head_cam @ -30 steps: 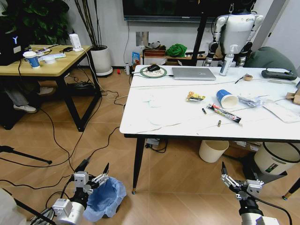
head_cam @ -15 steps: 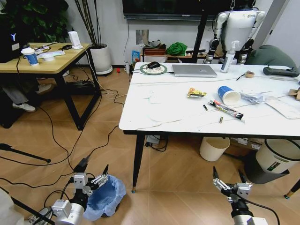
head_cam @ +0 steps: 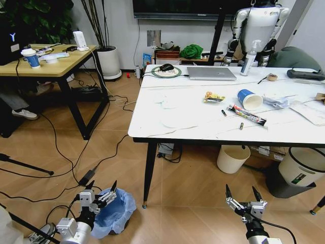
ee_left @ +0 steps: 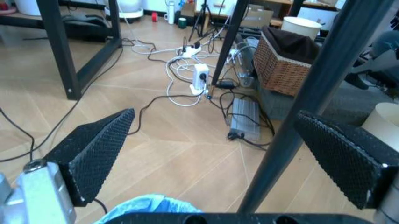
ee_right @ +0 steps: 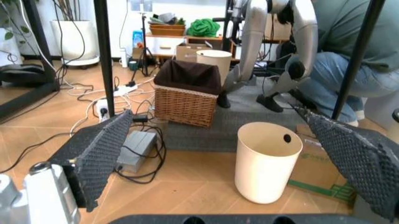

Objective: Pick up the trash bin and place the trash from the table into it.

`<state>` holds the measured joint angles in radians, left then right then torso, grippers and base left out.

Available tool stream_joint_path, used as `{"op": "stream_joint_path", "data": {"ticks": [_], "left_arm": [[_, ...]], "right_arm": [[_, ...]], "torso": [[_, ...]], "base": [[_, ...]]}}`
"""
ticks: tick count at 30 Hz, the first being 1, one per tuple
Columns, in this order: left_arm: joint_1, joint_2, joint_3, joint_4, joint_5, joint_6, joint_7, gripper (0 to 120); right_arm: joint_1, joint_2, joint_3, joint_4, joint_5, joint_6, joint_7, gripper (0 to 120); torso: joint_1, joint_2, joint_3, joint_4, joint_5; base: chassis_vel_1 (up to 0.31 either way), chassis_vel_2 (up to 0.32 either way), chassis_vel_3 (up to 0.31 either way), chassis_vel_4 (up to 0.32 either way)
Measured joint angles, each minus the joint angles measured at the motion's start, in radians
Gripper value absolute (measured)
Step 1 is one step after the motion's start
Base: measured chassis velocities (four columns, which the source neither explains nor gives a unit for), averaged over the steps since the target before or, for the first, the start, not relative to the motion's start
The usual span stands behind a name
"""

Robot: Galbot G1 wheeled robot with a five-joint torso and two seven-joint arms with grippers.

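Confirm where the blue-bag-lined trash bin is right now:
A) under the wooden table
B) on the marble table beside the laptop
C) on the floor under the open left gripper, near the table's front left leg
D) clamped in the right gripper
C: the trash bin sits on the floor with the open left gripper at its rim, unclosed; the right gripper hangs open and empty farther right.

Left gripper [head_cam: 101,192]: silver-grey metal body, two black pointed fingers [ee_left: 93,149] faced with a fine dimpled pad texture. A pale grey cylindrical wrist housing is seen behind it, with a black cable trailing off. Right gripper [head_cam: 246,195]: same build, silver knuckle block, black tapered fingers [ee_right: 100,149] with matching knurled pads, rounded grey wrist below.
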<state>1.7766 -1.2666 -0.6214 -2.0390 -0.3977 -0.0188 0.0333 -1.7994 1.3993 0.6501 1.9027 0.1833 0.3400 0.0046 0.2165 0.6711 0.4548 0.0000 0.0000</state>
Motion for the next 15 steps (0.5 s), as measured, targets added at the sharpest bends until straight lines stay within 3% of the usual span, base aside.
{"op": "stream_joint_path", "data": {"ticks": [15], "left_arm": [[0.003, -0.010, -0.004, 0.012, 0.005, -0.008, 0.000, 100]], "right_arm": [[-0.005, -0.009, 0.013, 0.002, 0.003, 0.019, -0.006, 100]], "torso": [[-0.024, -0.061, -0.037, 0.0000, 0.0001]], "base": [[0.000, 0.000, 0.000, 0.000]]}}
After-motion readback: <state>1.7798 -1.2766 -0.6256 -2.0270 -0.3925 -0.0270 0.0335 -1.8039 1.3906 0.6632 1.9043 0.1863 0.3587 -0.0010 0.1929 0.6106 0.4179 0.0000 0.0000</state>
